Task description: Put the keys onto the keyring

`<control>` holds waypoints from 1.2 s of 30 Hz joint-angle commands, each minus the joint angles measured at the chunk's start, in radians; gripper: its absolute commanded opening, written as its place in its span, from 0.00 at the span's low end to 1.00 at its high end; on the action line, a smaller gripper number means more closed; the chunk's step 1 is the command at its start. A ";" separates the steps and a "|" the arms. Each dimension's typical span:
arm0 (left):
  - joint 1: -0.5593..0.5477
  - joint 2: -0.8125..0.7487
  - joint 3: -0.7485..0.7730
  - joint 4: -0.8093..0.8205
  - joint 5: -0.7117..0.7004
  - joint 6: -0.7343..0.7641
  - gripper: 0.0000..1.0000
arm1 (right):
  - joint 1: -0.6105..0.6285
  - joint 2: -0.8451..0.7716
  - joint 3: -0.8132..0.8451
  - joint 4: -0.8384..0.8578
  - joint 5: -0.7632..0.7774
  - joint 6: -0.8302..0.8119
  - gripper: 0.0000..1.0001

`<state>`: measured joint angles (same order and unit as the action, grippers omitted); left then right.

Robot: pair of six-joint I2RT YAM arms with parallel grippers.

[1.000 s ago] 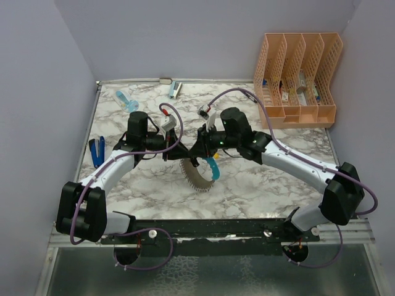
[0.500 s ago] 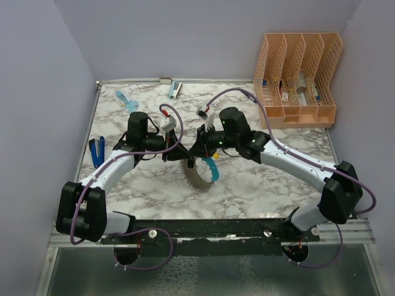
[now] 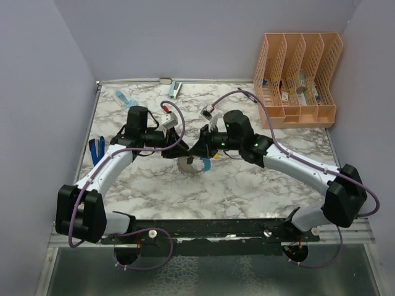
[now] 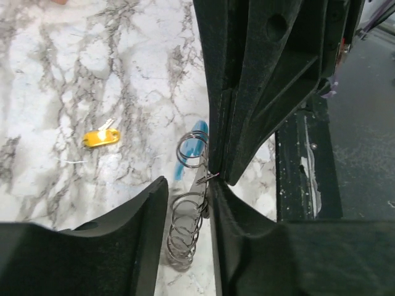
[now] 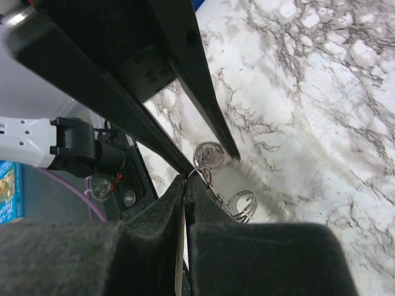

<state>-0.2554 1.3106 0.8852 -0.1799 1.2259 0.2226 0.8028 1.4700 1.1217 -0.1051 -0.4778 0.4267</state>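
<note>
Closed tight at the right hand (image 5: 185, 185), pinching a thin wire end of the keyring (image 5: 242, 205). Parted a little at the left hand (image 4: 187, 192), fingers either side of the keyring's gray coils, no firm grip visible. Between both hands, over the marble worktop (image 4: 74, 61), with its light-blue section (image 4: 192, 145) beyond the coils. Well apart on the worktop, lying flat: the yellow key (image 4: 100, 137).

The keyring (image 3: 192, 165) is over the middle of the tabletop (image 3: 247, 185), and a key (image 4: 100, 137) lies on the tabletop nearby, apart from it. A rack (image 3: 300, 80) stands at the back right corner.
</note>
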 commanded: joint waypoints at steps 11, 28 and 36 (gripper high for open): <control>-0.005 -0.029 0.249 -0.318 -0.127 0.216 0.42 | -0.001 -0.213 -0.186 0.195 0.327 0.294 0.01; -0.196 -0.063 0.364 -0.433 -0.340 0.190 0.41 | -0.001 -0.233 -0.282 0.530 0.517 0.533 0.01; -0.206 -0.068 0.324 -0.334 -0.457 0.086 0.41 | -0.001 -0.239 -0.269 0.560 0.517 0.537 0.01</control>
<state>-0.4587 1.2549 1.2049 -0.5621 0.8650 0.3695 0.8032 1.2476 0.8165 0.3592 0.0101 0.9405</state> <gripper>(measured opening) 0.414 0.017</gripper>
